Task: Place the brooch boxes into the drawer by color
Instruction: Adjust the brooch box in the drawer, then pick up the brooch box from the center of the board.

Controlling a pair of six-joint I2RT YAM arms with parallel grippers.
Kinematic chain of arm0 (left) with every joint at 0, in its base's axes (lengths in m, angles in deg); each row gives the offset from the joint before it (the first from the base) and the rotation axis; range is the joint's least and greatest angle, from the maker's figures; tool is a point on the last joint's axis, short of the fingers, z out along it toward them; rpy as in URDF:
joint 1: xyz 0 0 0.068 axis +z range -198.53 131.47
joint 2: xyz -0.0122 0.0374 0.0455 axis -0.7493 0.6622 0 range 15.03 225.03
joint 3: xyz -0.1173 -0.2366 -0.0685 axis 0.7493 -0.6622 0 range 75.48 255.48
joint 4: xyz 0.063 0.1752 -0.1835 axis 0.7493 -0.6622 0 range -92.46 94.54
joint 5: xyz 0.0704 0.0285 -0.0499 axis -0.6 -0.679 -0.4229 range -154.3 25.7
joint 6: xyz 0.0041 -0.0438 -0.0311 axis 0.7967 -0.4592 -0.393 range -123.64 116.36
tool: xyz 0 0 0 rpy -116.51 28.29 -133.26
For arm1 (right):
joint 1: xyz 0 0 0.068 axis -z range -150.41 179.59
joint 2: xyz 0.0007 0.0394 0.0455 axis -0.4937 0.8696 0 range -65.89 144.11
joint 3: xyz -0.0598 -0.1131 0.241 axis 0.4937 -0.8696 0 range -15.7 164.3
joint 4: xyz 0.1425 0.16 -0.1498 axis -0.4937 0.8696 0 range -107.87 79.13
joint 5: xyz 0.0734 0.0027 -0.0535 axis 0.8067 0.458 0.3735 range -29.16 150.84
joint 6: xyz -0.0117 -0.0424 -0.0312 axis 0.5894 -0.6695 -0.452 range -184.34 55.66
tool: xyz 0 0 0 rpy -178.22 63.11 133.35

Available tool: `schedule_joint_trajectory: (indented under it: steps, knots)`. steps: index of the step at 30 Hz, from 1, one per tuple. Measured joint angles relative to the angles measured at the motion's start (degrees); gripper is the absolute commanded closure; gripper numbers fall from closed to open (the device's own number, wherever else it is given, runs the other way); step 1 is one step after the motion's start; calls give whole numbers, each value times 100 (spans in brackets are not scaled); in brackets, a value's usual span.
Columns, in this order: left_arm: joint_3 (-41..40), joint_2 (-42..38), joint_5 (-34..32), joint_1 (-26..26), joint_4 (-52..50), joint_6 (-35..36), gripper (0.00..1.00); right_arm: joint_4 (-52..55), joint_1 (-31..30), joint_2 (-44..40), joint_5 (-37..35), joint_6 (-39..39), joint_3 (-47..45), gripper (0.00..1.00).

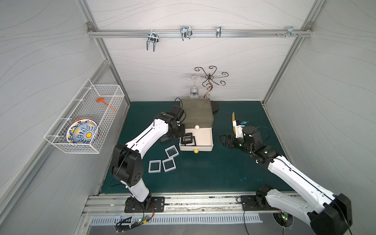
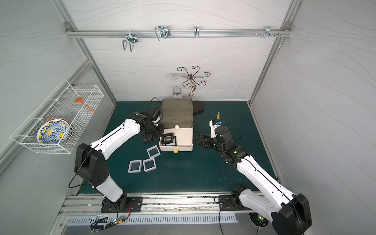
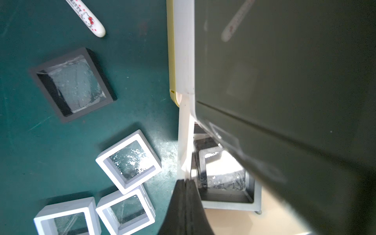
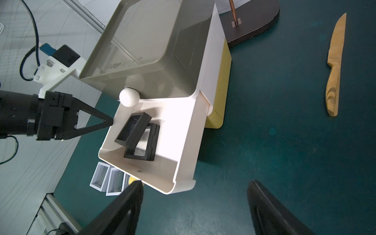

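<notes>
The drawer [image 1: 197, 114] [image 2: 177, 114] has its white middle tier [image 1: 203, 137] [image 4: 162, 181] pulled open. Two black brooch boxes lie in that tier, one [image 4: 133, 130] tilted on the other [image 4: 142, 151]. A third black box [image 3: 73, 85] and three white ones [image 1: 172, 151] [image 1: 168, 164] [image 1: 154, 165] rest on the green mat to its left. My left gripper [image 1: 179, 136] [image 3: 186, 181] [image 4: 110, 122] is shut on nothing, its tip at the open tier's left wall. On the tier's right side my right gripper [image 1: 222, 140] [image 4: 195, 183] hangs open and empty over the mat.
A wooden knife [image 4: 335, 67] [image 1: 233, 118] lies on the mat at the right. A white patterned handle [image 3: 89, 18] lies left of the drawer. A scrolled metal stand [image 1: 209, 81] and a glass stand behind it. A wire basket [image 1: 85, 118] hangs on the left wall.
</notes>
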Motion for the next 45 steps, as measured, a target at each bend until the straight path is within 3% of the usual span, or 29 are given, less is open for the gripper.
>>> schedule_joint_trajectory:
  steps: [2, 5, 9, 11, 14, 21, 28, 45]
  knots:
    - [0, -66, -57, 79, -33, 55, 100, 0, -13, 0, -4, -2, 0, 14]
    - [0, -254, -44, 542, -114, 188, 83, 0, -44, 0, -13, -4, 0, 14]
    - [-7, -446, -15, 1558, -144, 385, 65, -2, -81, 0, -17, -9, 0, 12]
    - [-42, -446, 11, 2004, -127, 474, 50, -4, -101, 2, -22, -9, 0, 11]
    - [-127, -332, 103, 2356, -144, 610, 40, -17, -125, 11, -22, -11, -2, 11]
    - [-94, 538, 256, 2448, -87, 673, 40, -87, -142, 103, -24, -9, -4, 11]
    - [22, 1355, 310, 2448, 79, 562, 47, -85, -146, 127, -42, -20, -4, 11]
    - [55, 1928, 308, 2441, 260, 466, 66, -74, -146, 125, -105, -59, -4, 11]
